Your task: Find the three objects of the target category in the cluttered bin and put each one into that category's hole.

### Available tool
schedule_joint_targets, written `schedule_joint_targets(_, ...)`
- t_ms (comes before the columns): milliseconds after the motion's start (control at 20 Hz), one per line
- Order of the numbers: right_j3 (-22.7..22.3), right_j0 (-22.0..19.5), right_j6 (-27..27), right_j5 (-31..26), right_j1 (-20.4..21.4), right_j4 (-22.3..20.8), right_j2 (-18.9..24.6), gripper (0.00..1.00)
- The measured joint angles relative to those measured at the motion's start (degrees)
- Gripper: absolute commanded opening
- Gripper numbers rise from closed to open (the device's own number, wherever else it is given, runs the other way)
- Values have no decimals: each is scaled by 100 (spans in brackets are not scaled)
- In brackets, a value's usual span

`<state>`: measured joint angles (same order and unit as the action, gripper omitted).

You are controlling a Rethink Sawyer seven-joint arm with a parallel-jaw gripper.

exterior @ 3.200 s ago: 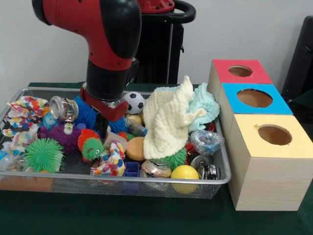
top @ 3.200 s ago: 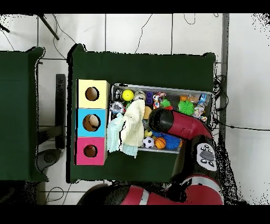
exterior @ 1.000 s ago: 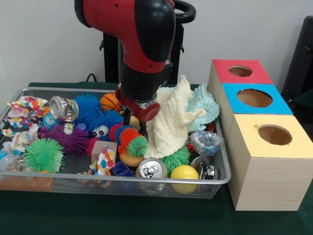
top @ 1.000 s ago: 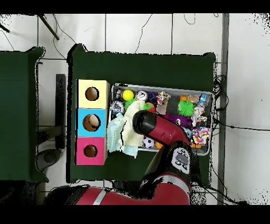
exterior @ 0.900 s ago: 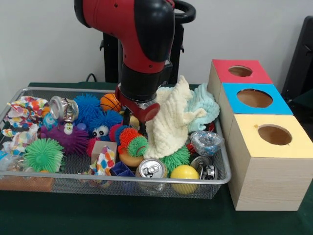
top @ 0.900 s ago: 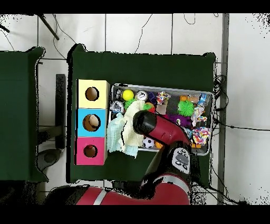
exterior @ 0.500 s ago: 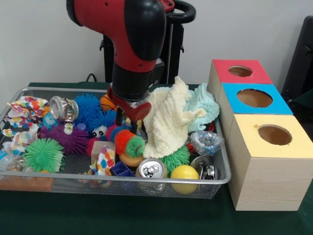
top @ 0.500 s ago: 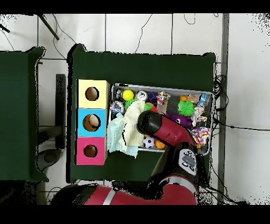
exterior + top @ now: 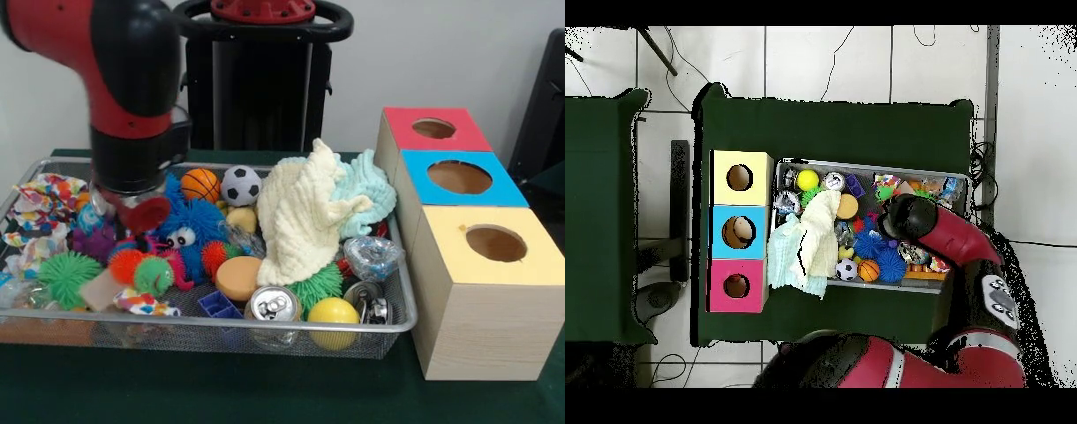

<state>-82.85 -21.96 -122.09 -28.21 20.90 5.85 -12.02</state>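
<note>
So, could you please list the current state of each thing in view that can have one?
cream cloth: crumpled, heaped upright in the bin.
light blue cloth: bunched, draped over the bin's rim.
silver can: standing upright, top facing up.
red box: hole uncovered.
blue box: hole uncovered.
yellow box: hole uncovered.
wire bin: full of clutter.

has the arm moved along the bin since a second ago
Yes. In the front view the arm has swung left, away from the cream cloth, toward the bin's left end.
</note>
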Motion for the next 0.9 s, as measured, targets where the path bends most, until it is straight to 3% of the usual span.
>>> schedule_joint_targets(250,305,-510,52,-407,-83,-553,333,100)
schedule_joint_targets(900,373,-690,52,-458,-154,-1179,978,100)
